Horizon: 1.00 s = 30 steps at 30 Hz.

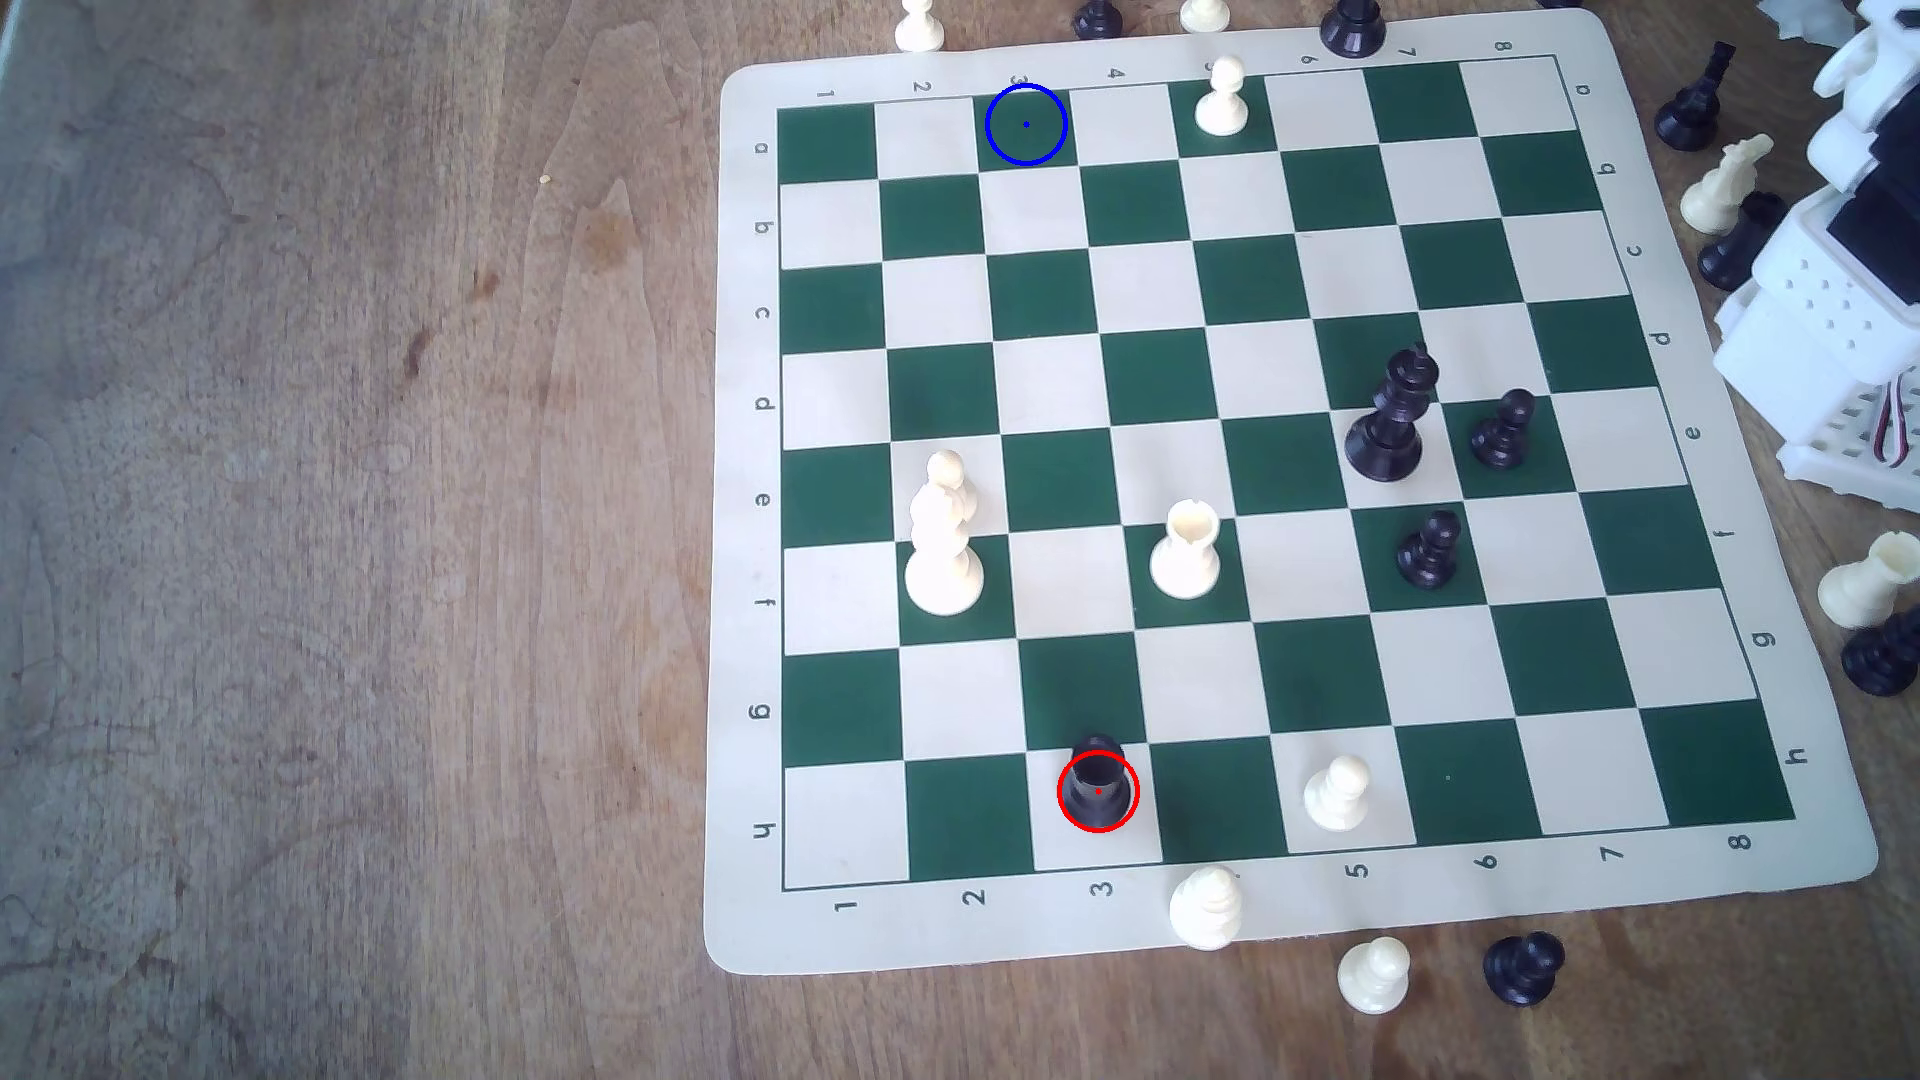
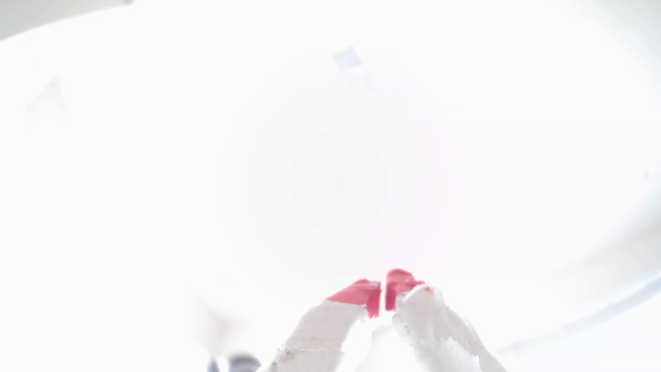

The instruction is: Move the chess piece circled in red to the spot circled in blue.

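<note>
A light, rigid black rook (image 1: 1097, 784) stands near the board's (image 1: 748, 623) near edge; its turret likely offers the best hold. The gripper (image 2: 382, 295) is nearly closed, empty.

On the squares of the one chessboard (image 1: 748, 519) stand four black pieces: one black rook (image 1: 1098, 789), one black king (image 1: 1392, 426) and two black pawns (image 1: 1503, 431) (image 1: 1431, 550). White there counts one white rook (image 1: 1184, 556), two white pawns (image 1: 1221, 99) (image 1: 1337, 794) and one tall white piece (image 1: 943, 561), perhaps with another behind it. Along and past the board's edges are twelve stray pieces (image 1: 1374, 976), six white and six black.
</note>
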Motion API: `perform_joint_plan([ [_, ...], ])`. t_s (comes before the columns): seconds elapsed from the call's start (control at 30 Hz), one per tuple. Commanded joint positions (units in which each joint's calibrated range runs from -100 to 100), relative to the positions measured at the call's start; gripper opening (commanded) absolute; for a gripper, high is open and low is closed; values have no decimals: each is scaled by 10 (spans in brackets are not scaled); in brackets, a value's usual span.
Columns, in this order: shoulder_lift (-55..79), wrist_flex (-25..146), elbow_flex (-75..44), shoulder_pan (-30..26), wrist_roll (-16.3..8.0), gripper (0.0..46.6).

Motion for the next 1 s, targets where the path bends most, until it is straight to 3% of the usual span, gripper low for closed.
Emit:
perform_joint_plan([
  [0.0,12,211,10,48,19,2],
  [0.07,13,311,5,61,1,29],
  [0.3,30,496,-51,18,0,62],
  [0.5,174,732,-247,22,-8,128],
  [0.53,233,781,-303,22,-9,160],
  [0.63,331,822,-375,23,-14,165],
  [0.77,473,872,-485,18,-24,133],
  [0.97,652,985,-689,-2,-39,149],
])
